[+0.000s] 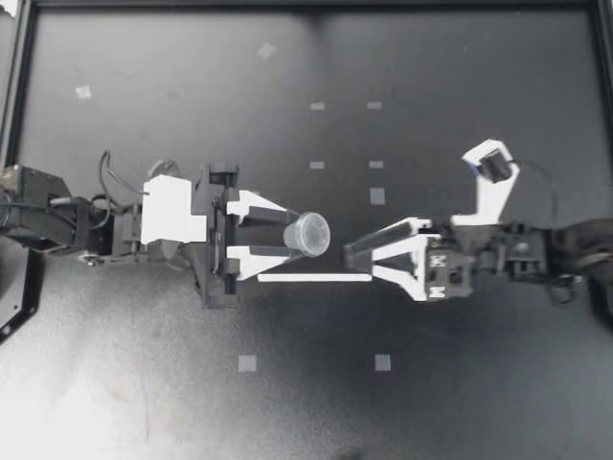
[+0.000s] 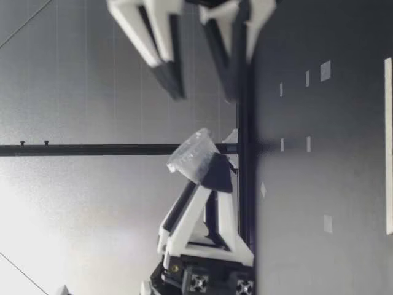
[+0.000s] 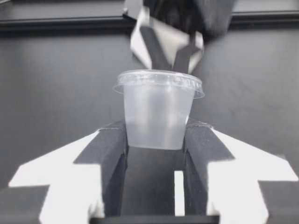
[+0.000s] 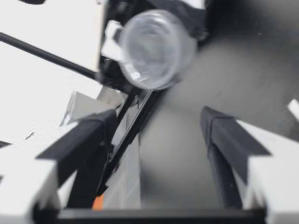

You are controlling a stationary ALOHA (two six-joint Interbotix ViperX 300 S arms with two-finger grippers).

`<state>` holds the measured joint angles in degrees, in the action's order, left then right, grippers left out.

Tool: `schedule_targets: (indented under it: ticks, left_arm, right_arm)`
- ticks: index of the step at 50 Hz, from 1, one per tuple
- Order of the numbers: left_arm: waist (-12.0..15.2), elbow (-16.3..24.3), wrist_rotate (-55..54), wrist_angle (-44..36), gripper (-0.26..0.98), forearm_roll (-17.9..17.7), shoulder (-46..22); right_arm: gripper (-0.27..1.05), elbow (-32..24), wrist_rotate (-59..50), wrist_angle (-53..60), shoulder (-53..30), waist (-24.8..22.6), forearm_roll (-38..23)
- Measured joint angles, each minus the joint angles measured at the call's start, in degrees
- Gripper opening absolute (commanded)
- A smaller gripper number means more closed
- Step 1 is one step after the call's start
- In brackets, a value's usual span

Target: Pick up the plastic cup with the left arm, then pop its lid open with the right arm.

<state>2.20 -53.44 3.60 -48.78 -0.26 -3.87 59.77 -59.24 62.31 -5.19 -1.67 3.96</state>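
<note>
My left gripper [image 1: 301, 234] is shut on a small clear plastic cup [image 1: 311, 233] with a lid, held above the table. In the left wrist view both fingers [image 3: 112, 147] press the base of the cup [image 3: 159, 109] from two sides. The low view shows the cup [image 2: 192, 157] tilted, lid end away from the left gripper [image 2: 212, 172]. My right gripper [image 1: 356, 263] faces it, open, its tips just short of the cup. In the right wrist view the cup's lid [image 4: 152, 49] is ahead of the open gripper [image 4: 159, 126], untouched.
A thin white strip [image 1: 316, 278] runs beside both grippers' tips. Small pale tape squares [image 1: 247, 362] dot the dark table. A black frame [image 1: 306, 5] borders its far and left sides. The right arm's white bracket [image 1: 490, 182] sticks out toward the far side.
</note>
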Motion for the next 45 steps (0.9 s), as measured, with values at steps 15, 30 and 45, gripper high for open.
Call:
schedule_targets:
  ticks: [15,30,45]
  left_arm:
    - [0.00,0.00,0.00,0.00,0.23,0.09,0.00]
    - [-0.09,0.09,-0.18,-0.26,0.23,0.09,-0.35]
    - [-0.09,-0.18,-0.26,-0.18,0.23,0.18,-0.35]
  right_arm:
    - [0.71,-2.99,0.00,1.05,-0.70,3.60,-4.57]
    - [0.71,-5.80,0.26,10.99,7.82,4.48,-12.57]
    - [0.71,-3.96,3.87,10.63,13.36,4.48,-12.48]
